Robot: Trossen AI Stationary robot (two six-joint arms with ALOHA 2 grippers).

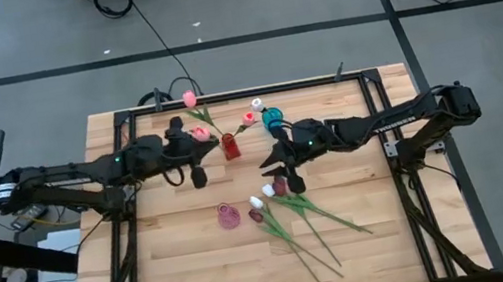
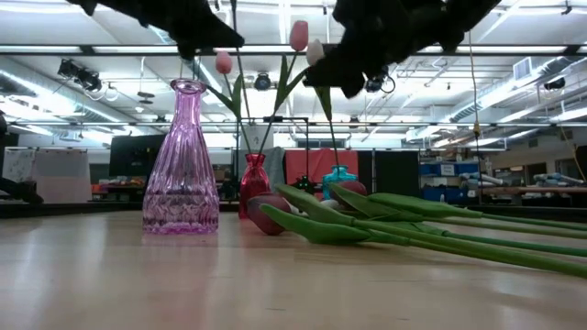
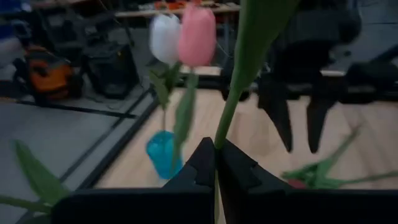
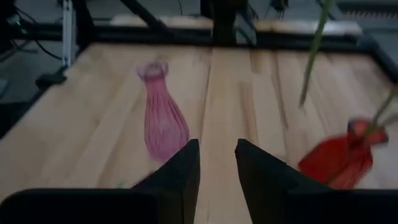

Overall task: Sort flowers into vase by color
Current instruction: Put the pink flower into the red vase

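Note:
My left gripper (image 1: 204,150) hovers beside the red vase (image 1: 229,146), shut on a green tulip stem (image 3: 225,118); that flower's head is outside the left wrist view. My right gripper (image 4: 217,168) is open above the table, over the heads of several tulips (image 1: 294,217) lying flat there. Pink tulips (image 2: 299,35) stand by their stems in the red vase (image 2: 254,179). A white tulip (image 1: 257,104) rises by the teal vase (image 1: 273,117). The pink glass vase (image 2: 183,165) holds nothing. My left gripper pinches the tulip's thin stem (image 3: 217,152) between its two fingers, which lie across it. The stem runs upright through the hold, with a broad leaf (image 3: 258,31) above the fingers. Its lower end (image 4: 303,96) hangs clear of the table.
The three vases stand close together around the table's middle, with the pink vase (image 1: 228,216) nearest the front. The lying tulips' stems (image 2: 459,240) stretch toward the near right. A black frame (image 1: 224,96) edges the wooden table.

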